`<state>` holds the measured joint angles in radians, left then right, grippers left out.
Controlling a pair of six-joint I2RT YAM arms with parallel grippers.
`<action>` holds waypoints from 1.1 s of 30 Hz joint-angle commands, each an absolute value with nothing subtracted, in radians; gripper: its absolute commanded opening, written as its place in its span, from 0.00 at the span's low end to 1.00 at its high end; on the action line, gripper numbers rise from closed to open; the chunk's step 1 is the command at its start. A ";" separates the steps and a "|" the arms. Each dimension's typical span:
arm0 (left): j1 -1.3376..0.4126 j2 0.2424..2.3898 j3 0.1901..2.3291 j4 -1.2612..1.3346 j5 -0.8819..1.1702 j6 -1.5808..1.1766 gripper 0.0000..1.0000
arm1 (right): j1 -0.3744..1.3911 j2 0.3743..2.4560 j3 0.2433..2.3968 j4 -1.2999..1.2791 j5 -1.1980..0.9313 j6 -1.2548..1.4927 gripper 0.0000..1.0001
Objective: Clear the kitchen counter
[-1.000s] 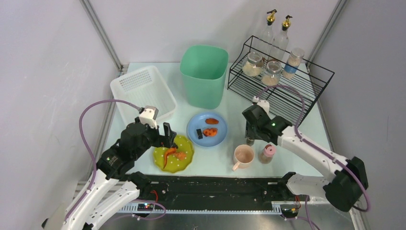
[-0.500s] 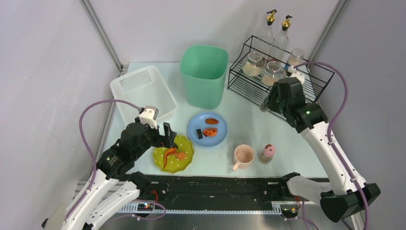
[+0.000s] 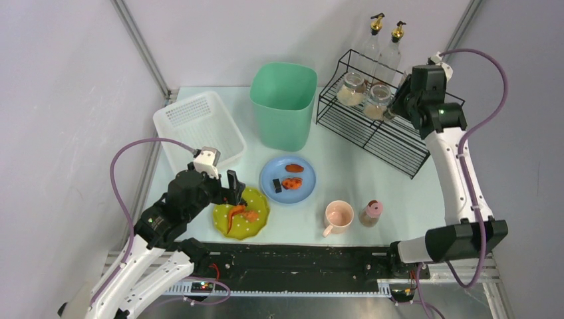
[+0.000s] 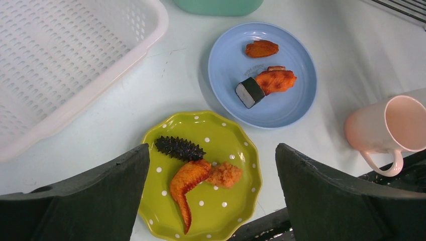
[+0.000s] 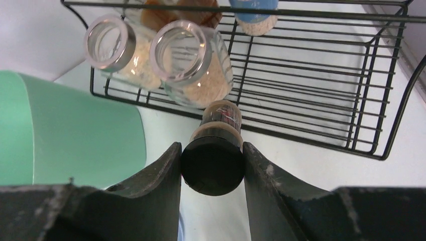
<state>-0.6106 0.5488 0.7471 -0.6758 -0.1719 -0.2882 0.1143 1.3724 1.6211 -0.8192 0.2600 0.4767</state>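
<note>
The kitchen counter [image 3: 359,166] carries a green dotted plate [image 3: 241,216] with a wing, a dark spiky piece and an orange lump, a blue plate [image 3: 287,178] with three food pieces, a pink cup [image 3: 338,216] and a pink-capped shaker [image 3: 370,212]. My left gripper [image 4: 212,146] is open and empty, hovering over the green plate [image 4: 201,201]. My right gripper [image 5: 213,165] is shut on a small black-capped bottle [image 5: 213,160], held in the air at the front edge of the black wire rack [image 5: 311,100], beside two glass jars [image 5: 188,65].
A tall mint bin [image 3: 282,103] stands at the back centre, and a white perforated basket [image 3: 199,126] at the back left. The wire rack [image 3: 389,126] at the back right holds jars and two oil bottles [image 3: 376,40]. A black rail [image 3: 299,256] runs along the front.
My right arm has carried the black-capped bottle from beside the pink cup up and back right to the wire rack. The left arm has not moved.
</note>
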 commanded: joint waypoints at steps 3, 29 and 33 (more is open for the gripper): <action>-0.618 0.542 0.745 -0.663 -0.167 -0.287 0.98 | 0.054 1.488 1.771 -0.853 0.245 0.492 0.13; -0.620 0.537 0.744 -0.663 -0.164 -0.287 0.98 | -0.026 1.729 1.876 -0.939 0.207 0.473 0.19; -0.620 0.537 0.744 -0.663 -0.166 -0.287 0.98 | -0.027 1.755 1.887 -0.950 0.199 0.475 0.25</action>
<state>-0.6132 0.5423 0.7471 -0.6758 -0.1715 -0.2882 -0.0273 1.7306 1.8328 -0.9321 0.2150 0.4774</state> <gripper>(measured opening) 0.985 0.457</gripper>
